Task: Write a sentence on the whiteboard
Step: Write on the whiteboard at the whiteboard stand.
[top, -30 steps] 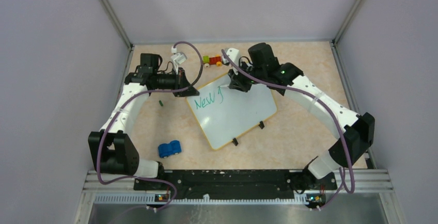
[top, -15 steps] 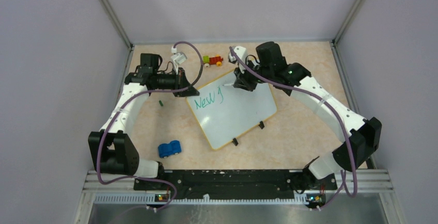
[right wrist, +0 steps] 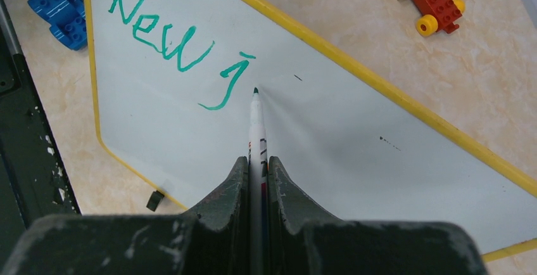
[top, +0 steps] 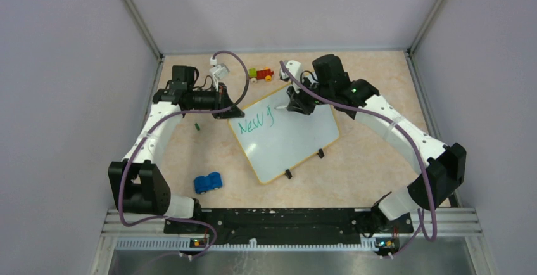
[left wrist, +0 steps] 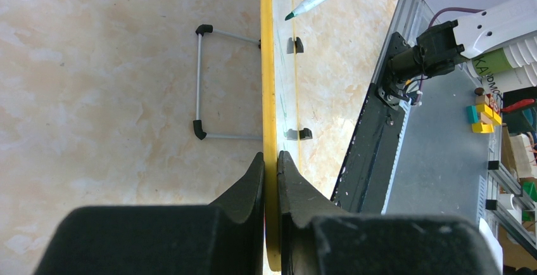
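Observation:
The whiteboard lies tilted mid-table, white with a yellow rim; it also shows in the right wrist view and edge-on in the left wrist view. The sentence reads "New j" in green near the board's far left corner, and is plain in the right wrist view. My left gripper is shut on the board's yellow rim at that corner. My right gripper is shut on a white marker, whose green tip sits just right of the "j". In the top view it is over the board's far edge.
A red-green-yellow brick vehicle stands beyond the board. A blue brick car sits at the near left. A small green marker cap lies left of the board. Two black clips are on its near edge. A wire stand shows under the board.
My right arm shifted slightly right, then back a little, carrying the marker tip from the "j" stroke to just right of it. The left arm and board have not moved.

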Controlling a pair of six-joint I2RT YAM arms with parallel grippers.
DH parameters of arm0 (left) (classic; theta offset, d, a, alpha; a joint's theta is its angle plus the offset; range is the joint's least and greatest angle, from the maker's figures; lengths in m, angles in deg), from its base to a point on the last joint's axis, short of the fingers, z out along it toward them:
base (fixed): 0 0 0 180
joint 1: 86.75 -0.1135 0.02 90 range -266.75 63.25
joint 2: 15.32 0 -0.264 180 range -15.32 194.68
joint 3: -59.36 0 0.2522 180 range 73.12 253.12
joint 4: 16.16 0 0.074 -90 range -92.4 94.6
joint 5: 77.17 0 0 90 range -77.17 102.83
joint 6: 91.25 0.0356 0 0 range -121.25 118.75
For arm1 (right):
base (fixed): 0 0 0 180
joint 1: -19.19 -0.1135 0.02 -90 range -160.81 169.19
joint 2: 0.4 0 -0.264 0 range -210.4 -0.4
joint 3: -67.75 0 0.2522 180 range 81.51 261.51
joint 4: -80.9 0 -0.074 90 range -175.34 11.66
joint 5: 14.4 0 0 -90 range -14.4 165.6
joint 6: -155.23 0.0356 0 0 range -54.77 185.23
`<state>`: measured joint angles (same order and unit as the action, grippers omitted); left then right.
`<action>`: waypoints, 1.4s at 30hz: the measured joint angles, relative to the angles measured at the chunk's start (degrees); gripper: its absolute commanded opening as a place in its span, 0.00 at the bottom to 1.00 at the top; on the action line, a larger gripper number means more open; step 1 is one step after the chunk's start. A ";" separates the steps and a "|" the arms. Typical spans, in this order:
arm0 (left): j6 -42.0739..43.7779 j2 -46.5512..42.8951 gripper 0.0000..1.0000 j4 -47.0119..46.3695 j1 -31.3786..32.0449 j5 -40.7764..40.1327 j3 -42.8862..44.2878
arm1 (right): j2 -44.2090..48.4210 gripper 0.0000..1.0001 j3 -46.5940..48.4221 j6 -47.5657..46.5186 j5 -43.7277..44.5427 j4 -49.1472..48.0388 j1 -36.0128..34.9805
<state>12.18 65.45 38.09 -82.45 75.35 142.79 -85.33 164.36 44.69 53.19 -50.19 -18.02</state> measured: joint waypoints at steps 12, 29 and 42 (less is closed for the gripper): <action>0.04 0.00 0.00 -0.04 0.00 -0.39 0.00 | -1.40 0.00 0.09 0.11 -0.39 -0.02 -0.28; 0.07 0.00 0.00 -0.04 0.00 -0.28 0.00 | -1.38 0.00 -0.37 -0.07 -0.17 -0.31 -1.03; 0.11 0.00 0.00 0.04 0.04 -0.39 0.11 | -0.42 0.00 -2.25 -0.52 0.39 0.00 -1.01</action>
<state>12.29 65.45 38.13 -82.41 74.96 142.90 -85.75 162.11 44.17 53.58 -50.19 -19.03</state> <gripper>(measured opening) 0.114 0.090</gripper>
